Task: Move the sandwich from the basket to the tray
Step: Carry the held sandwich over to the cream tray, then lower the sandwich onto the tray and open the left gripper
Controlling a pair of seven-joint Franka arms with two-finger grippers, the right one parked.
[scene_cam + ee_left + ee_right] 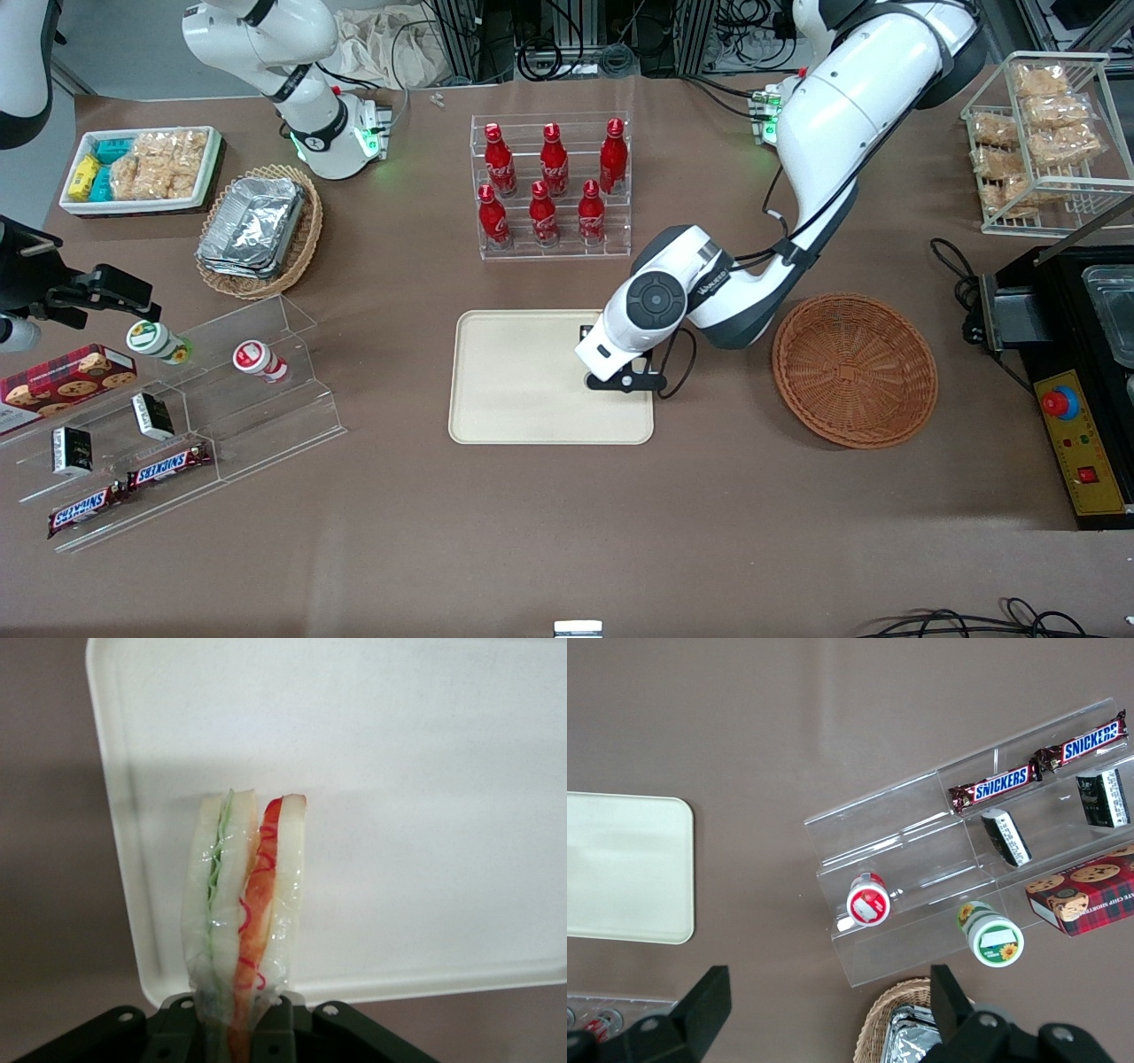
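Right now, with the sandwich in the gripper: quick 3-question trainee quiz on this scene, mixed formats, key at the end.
1. True or false: the sandwich lies in the basket.
2. Multiple choice: the gripper is above which thing? A) the rack of red bottles B) the tray C) the basket
3. Short answer: in the left wrist view, what colours are the filling layers of the sandwich?

Key
1. False. The basket shows no sandwich; the gripper is shut on the sandwich, over the tray.
2. B. It is above the tray's edge that lies toward the basket.
3. Green and orange-red, between pale bread slices.
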